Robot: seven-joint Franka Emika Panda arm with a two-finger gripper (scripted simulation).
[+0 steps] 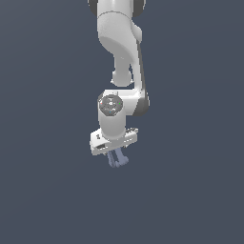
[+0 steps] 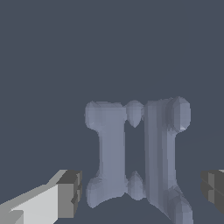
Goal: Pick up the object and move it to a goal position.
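Object (image 1: 117, 159) sits between the fingers of the claw (image 1: 116, 161), pale blue-grey and ridged. Fingers (image 2: 69, 192) spread wide, clear of it on both sides, holding nothing. Could nudge it askew if closed off-centre, spoiling the grasp.

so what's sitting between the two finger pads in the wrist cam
The pale blue-grey object sits between the finger pads, with bare gaps on both sides in the wrist view. The gripper is open around it, not yet clamped.
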